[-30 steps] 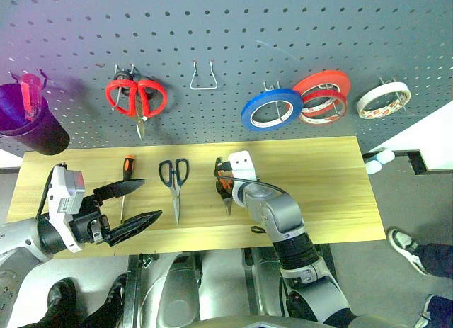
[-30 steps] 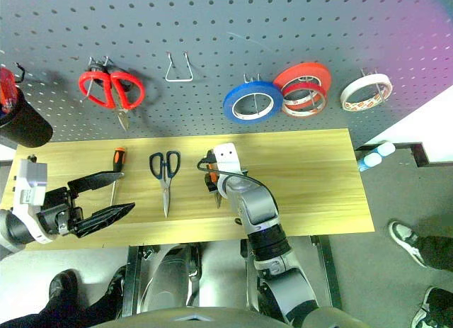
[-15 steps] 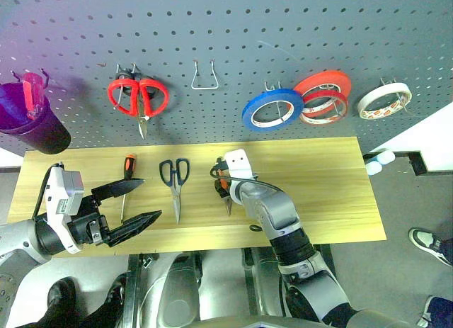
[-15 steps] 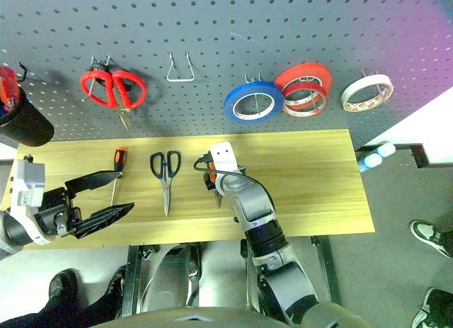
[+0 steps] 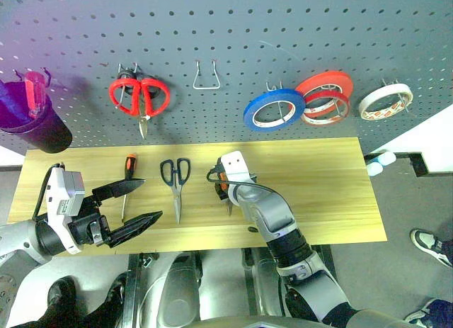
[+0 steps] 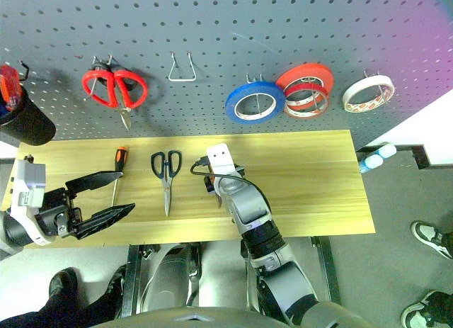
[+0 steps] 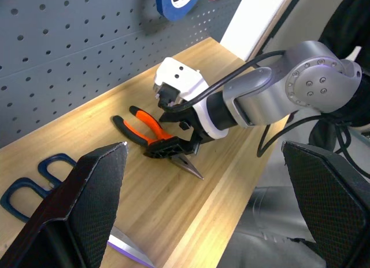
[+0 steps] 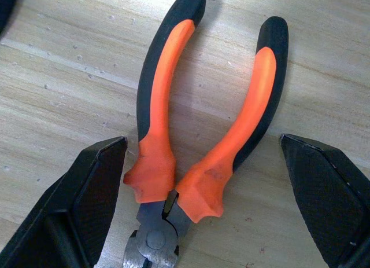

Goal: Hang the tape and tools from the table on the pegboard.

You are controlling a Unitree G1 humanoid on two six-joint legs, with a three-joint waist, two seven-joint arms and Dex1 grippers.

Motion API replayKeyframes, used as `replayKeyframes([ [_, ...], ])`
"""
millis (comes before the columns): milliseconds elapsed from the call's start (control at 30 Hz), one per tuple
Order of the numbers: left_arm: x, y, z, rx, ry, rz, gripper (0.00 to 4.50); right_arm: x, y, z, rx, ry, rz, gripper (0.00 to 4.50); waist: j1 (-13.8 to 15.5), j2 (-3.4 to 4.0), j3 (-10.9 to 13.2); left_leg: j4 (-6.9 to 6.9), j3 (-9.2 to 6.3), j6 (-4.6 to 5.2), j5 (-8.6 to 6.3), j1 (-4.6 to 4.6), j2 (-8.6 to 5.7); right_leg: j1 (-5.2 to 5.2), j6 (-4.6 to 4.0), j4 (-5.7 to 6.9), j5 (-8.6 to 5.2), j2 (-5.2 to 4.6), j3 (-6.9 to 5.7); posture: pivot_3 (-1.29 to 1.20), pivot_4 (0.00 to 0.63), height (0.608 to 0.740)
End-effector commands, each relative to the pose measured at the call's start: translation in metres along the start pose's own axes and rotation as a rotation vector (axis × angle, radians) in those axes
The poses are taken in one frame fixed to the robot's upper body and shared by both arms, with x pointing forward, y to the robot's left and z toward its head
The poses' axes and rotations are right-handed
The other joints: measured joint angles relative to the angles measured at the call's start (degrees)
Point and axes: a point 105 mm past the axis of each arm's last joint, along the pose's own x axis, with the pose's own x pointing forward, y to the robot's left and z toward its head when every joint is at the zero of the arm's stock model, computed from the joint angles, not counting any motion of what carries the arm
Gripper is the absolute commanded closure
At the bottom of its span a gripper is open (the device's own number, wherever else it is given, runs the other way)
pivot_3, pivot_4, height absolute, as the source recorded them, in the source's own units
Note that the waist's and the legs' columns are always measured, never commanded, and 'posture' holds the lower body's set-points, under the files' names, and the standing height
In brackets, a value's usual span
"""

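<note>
On the light wooden table [image 5: 325, 193] lie orange-and-black pliers [image 8: 173, 123], handles toward the pegboard [image 5: 233, 30]. My right gripper [image 8: 203, 139] is open just above them, one finger on each side of the handles, touching nothing. Left of them lie dark-handled scissors [image 5: 175, 179] and a small orange-and-black screwdriver [image 5: 128, 173]. Near the table's front left my left gripper [image 5: 152, 198] stands open and empty. The whitish tape [image 5: 384, 101] hangs on a hook at the pegboard's far right.
The pegboard also carries red-handled scissors [image 5: 139, 98], an empty wire hook [image 5: 204, 76], a blue roll [image 5: 272, 108], two red-orange rolls [image 5: 324, 94] and a dark cup [image 5: 32, 126] at far left. A person's shoe [image 5: 432, 244] is on the floor to the right.
My right wrist has rolled slightly over the pliers. The left arm has kept still. The person's shoe on the floor has shifted.
</note>
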Motion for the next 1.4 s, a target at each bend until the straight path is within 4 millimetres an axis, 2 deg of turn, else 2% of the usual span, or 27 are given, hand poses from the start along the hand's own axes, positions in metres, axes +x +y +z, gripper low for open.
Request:
replayKeyframes([
  [33,-0.001,-0.006,0.006,0.015,-0.021,-0.011,0.0,-0.007,0.034,0.021,0.01,-0.049,0.086,0.22,0.2,0.0,0.0,0.0,0.0,0.0,0.0,0.0,0.0,0.0,0.0,0.0,0.0,0.0,0.0,0.14,0.366,0.733],
  [133,-0.001,-0.006,0.006,0.013,-0.02,-0.011,0.0,-0.007,0.033,0.021,0.015,-0.046,0.084,0.98,0.7,0.0,0.0,0.0,0.0,0.0,0.0,0.0,0.0,0.0,0.0,0.0,0.0,0.01,-0.01,0.13,0.368,0.733],
  [267,-0.001,-0.006,0.005,0.009,-0.02,-0.013,0.0,-0.007,0.031,0.021,0.018,-0.048,0.073,2.33,1.0,0.0,0.0,0.02,-0.01,0.0,0.0,0.0,-0.01,0.02,0.0,0.0,0.0,-0.01,-0.03,0.13,0.369,0.733],
  [300,-0.001,-0.007,0.005,0.009,-0.019,-0.014,0.0,-0.007,0.031,0.021,0.02,-0.046,0.076,2.4,1.0,0.0,0.0,0.03,-0.02,0.0,0.0,0.0,-0.01,0.04,0.0,0.0,0.0,-0.02,-0.03,0.13,0.37,0.733],
  [800,0.0,-0.005,0.005,0.007,-0.02,-0.013,0.0,-0.006,0.027,0.018,0.013,-0.06,0.099,2.4,0.9,0.01,0.0,0.03,-0.06,0.0,0.0,0.0,0.0,0.04,-0.01,0.0,0.0,0.0,-0.06,0.12,0.379,0.733],
  [1100,0.0,-0.003,0.005,-0.001,-0.025,-0.007,0.0,-0.029,0.038,0.008,0.093,-0.115,0.44,2.4,1.0,0.05,0.0,0.02,-0.13,0.01,0.0,-0.01,0.0,0.06,0.0,-0.01,0.0,-0.02,-0.11,0.11,0.385,0.733],
  [1200,0.0,-0.002,0.004,-0.001,-0.02,-0.006,0.0,-0.031,0.019,0.009,0.091,-0.164,0.415,2.4,1.0,0.05,0.0,0.04,-0.14,0.0,0.0,-0.01,-0.02,0.1,0.0,-0.02,0.0,-0.05,-0.13,0.1,0.383,0.733],
  [1400,0.002,-0.001,0.004,-0.001,-0.024,-0.015,0.0,-0.046,0.009,0.007,0.075,-0.203,0.494,2.4,0.8,0.05,0.0,0.04,-0.18,0.0,0.0,0.02,0.0,0.11,-0.01,0.0,-0.01,0.03,-0.15,0.08,0.38,0.733],
])
